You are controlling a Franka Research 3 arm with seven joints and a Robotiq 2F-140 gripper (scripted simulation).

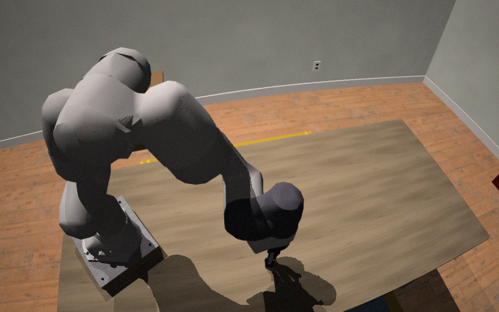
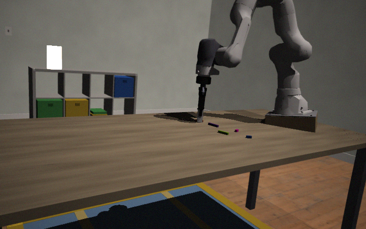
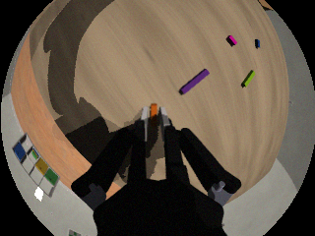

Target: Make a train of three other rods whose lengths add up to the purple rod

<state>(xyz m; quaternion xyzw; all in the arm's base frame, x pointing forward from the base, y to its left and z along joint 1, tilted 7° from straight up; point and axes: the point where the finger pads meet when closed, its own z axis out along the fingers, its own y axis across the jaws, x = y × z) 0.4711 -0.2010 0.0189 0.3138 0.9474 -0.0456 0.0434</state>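
My gripper (image 1: pixel 269 265) (image 2: pixel 199 120) (image 3: pixel 154 113) points down at the table, its fingers a little apart, one on each side of the orange rod (image 3: pixel 154 107). In the wrist view a narrow gap shows between the rod and each finger. The purple rod (image 2: pixel 213 124) (image 3: pixel 195 82) lies nearest to it, turned at a slant. The lime rod (image 2: pixel 223 132) (image 3: pixel 248 79), the magenta rod (image 2: pixel 236 130) (image 3: pixel 232 40) and the blue rod (image 2: pixel 249 136) (image 3: pixel 257 43) lie apart from one another farther off. In the top view the arm hides the rods.
The arm's base block (image 1: pixel 132 262) (image 2: pixel 289 123) stands on the table (image 1: pixel 368 184) (image 2: pixel 107 150). The arm's shadow falls over the table around the gripper. A shelf (image 2: pixel 86 71) with coloured boxes stands by the wall, beyond the table.
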